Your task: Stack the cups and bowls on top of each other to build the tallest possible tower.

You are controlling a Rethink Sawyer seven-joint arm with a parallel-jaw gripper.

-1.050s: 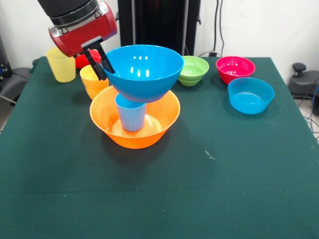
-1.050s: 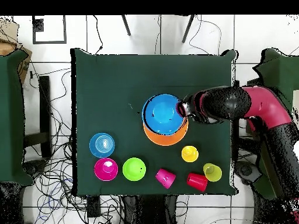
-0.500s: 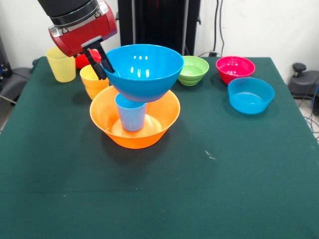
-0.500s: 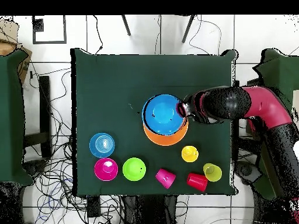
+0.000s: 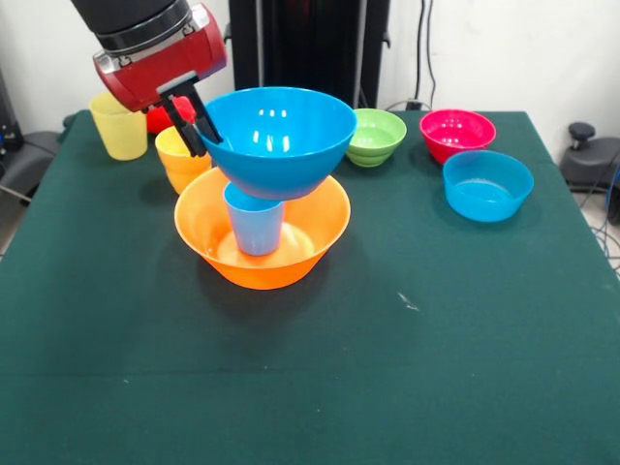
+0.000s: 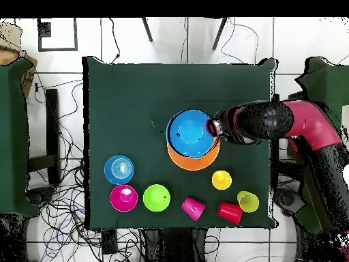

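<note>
Near the middle of the green cloth tabletop (image 5: 465,339), the gripper (image 5: 194,124) pinches the rim of the glossy large blue bowl (image 5: 278,138), which is held above a light blue cup (image 5: 255,221) inside the large orange bowl (image 5: 262,239), half hiding the orange cup (image 5: 180,160).

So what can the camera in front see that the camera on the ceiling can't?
Only the front view shows the light blue cup standing in the large orange bowl, with the large blue bowl held above it. From above, that bowl hides the cup.

Only the overhead view shows the pink cup lying near the table's edge, and the whole red cup, which mostly hides behind the arm in front.

Both show the pincer at the blue bowl's rim, plus the green bowl, magenta bowl and small blue bowl.
</note>
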